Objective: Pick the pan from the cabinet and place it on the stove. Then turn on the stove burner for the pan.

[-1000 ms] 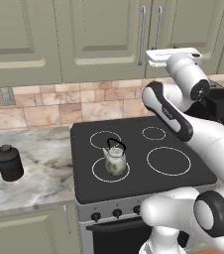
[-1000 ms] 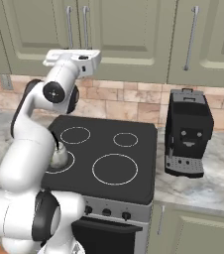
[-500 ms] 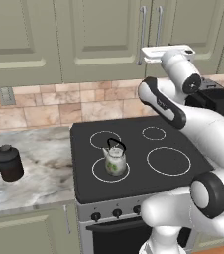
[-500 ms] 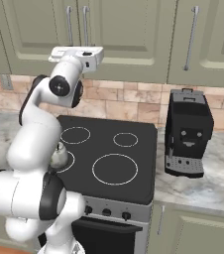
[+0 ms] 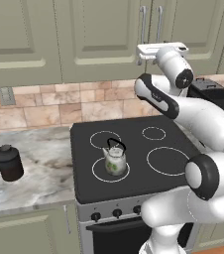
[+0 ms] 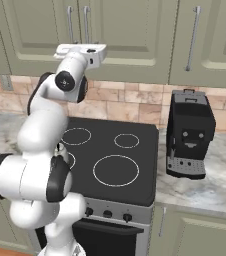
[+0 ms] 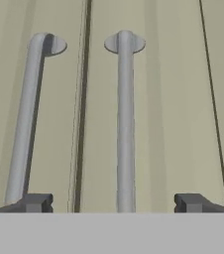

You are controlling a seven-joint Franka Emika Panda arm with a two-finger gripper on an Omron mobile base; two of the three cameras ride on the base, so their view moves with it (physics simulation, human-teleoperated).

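Observation:
The cabinet (image 5: 109, 34) is sage green and its doors are shut, so the pan is hidden. My gripper (image 7: 113, 203) is open, close in front of the two doors' silver bar handles. The right handle (image 7: 125, 124) runs between my fingertips (image 7: 34, 202), and the left handle (image 7: 27, 119) lies just outside the left one. From the base, the gripper (image 5: 159, 48) (image 6: 82, 49) is held high at the lower ends of the handles (image 5: 143, 22) (image 6: 86, 22). Below lies the black stove (image 5: 139, 144) with its widest burner ring (image 5: 167, 160) (image 6: 116, 170) bare.
A small green-patterned kettle (image 5: 115, 158) stands on the front-left ring. A black coffee machine (image 6: 190, 132) sits on the counter right of the stove. A dark canister (image 5: 9, 162) stands on the left counter. Black knobs (image 5: 116, 213) line the stove's front panel.
The arm has reached forward and slightly up, bringing the hand closer to the cabinet handles. The jaws stay wide. Kettle and stove are as before.

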